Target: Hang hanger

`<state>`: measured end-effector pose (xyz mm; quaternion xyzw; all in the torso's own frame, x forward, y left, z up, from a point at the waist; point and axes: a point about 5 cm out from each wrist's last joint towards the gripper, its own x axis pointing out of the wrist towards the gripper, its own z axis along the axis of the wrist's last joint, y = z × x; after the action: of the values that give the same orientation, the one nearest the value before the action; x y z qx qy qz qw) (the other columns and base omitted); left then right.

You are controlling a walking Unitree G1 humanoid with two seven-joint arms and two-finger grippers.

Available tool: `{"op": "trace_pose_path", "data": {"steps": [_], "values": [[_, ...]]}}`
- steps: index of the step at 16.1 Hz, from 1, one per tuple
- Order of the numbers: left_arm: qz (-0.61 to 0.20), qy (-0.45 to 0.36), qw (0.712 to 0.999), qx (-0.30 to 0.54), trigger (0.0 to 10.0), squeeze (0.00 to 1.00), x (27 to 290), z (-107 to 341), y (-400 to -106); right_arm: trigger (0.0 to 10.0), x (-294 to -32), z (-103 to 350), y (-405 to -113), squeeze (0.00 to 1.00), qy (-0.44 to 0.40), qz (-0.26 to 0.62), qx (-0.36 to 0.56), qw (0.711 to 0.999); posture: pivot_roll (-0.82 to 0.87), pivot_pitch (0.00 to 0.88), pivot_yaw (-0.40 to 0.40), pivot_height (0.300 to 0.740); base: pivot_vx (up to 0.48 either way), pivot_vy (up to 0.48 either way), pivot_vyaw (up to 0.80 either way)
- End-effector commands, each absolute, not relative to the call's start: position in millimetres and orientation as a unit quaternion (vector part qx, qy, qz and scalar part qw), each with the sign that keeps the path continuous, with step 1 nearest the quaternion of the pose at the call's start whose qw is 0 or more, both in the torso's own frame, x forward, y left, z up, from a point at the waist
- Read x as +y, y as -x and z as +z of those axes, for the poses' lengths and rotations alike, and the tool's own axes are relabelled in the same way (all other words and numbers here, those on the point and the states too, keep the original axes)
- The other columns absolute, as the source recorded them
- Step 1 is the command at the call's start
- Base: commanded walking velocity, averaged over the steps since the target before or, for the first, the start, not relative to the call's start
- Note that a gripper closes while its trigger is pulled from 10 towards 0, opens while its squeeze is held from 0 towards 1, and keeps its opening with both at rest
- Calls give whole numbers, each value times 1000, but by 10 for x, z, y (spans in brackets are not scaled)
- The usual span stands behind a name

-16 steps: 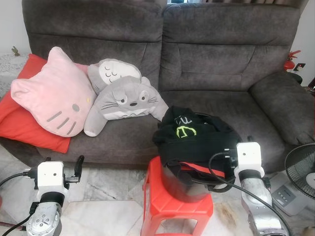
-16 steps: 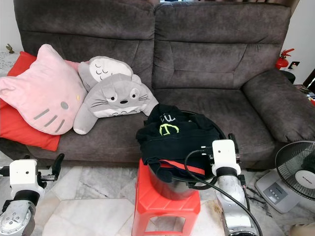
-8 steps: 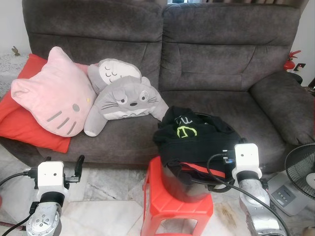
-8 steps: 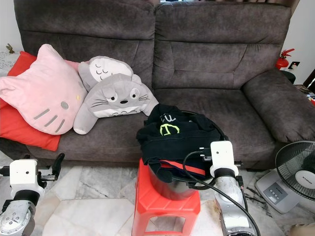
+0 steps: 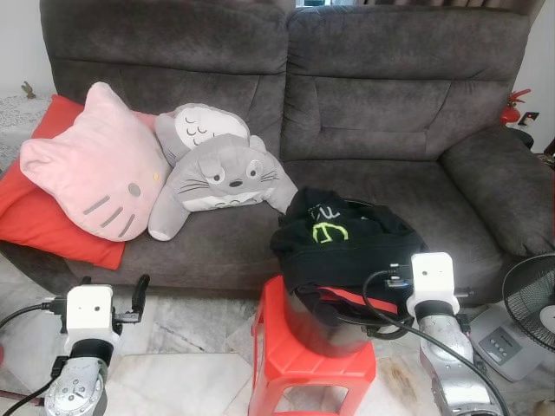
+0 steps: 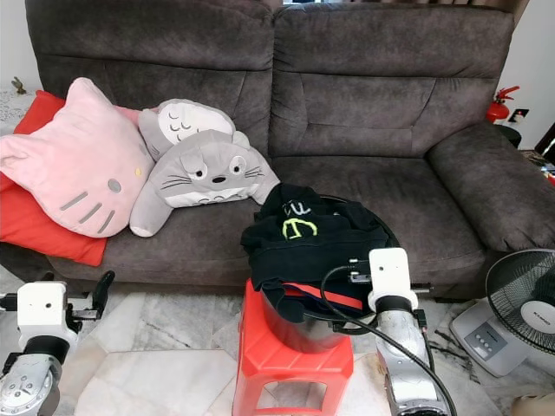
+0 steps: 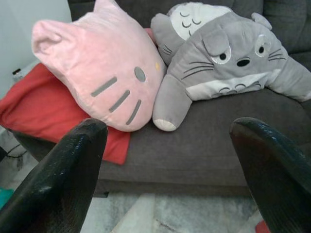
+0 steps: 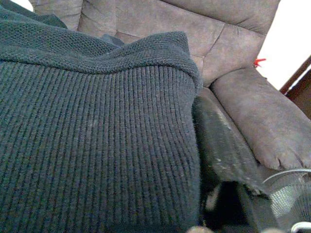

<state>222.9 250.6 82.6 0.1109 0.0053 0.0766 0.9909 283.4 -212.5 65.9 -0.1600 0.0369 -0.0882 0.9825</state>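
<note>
Since a second ago our right arm has barely moved, its white wrist block still sitting against the black garment (image 5: 347, 238); our left arm holds about where it was.

We stand before a dark grey sofa (image 5: 381, 113); a red stool (image 5: 299, 364) stands on the marble floor (image 5: 186, 347) just in front of it, bearing a dark bucket (image 5: 321, 325) over which the black garment, marked with a green-yellow logo, lies heaped. No hanger can be made out in the heap, though a thin dark loop shows at its far edge, too unclear to name.

From the head views we see the right gripper (image 8: 218, 145) pushed in at the garment's near right side, its fingertips hidden; the right wrist view adds what the head cannot: ribbed black knit pressed close against the camera, one black finger beside it, touching the cloth; whether the jaws are spread or closed we cannot tell.

Our left gripper (image 7: 170, 160) hovers low at the left, well apart from the stool; its wrist view shows both fingers (image 7: 68, 170) spread wide with nothing between them, looking at a pink cat cushion (image 7: 107, 68), a grey plush pillow (image 7: 223, 58) leaning beside it, and a red cushion (image 7: 34, 107) beneath.

The head views take in a standing fan (image 5: 531, 299) at the far right and a red fire extinguisher (image 5: 513, 106) behind the armrest.
</note>
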Motion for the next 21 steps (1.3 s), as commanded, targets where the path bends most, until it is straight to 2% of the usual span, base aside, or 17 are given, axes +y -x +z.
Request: {"op": "trace_pose_path", "data": {"steps": [1,5,8,9,10,12,17,20,21], "values": [[69,-118,990,14,10000,0,2507,792,-2222,0,-2129,636,-2828,0,163,-92,45,981,68,0,-40,740,0,0,0],[68,-121,990,15,10000,0,2517,793,-2219,0,-2132,695,-2855,0,173,-102,36,979,71,0,-36,740,0,0,0],[70,-121,990,14,10000,0,2522,798,-2243,0,-2169,882,-2987,0,184,-118,17,976,65,0,-36,740,0,0,0],[73,-120,990,14,10000,0,2523,800,-2253,2745,-2195,1049,-3088,0,181,-131,-4,975,60,0,-34,740,0,0,0],[74,-120,990,14,10000,0,2523,798,-2257,10000,-2188,1126,-3141,0,178,-129,-15,975,55,0,-32,740,0,0,0],[77,-117,990,17,10000,0,2516,778,-2260,10000,-2072,1518,-3381,0,146,-112,-68,981,48,0,-28,740,0,0,0],[83,-119,989,14,10000,0,2538,806,-2303,10000,-1728,2022,-3630,0,116,-71,-135,981,53,0,-25,740,0,0,0],[85,-119,989,14,10000,0,2549,813,-2310,10000,-1720,2199,-3697,0,107,-74,-157,979,54,1,-24,740,0,0,0],[85,-118,989,15,10000,0,2542,805,-2316,10000,-1823,2315,-3767,0,121,-101,-163,974,47,3,-22,740,0,0,0]]}}
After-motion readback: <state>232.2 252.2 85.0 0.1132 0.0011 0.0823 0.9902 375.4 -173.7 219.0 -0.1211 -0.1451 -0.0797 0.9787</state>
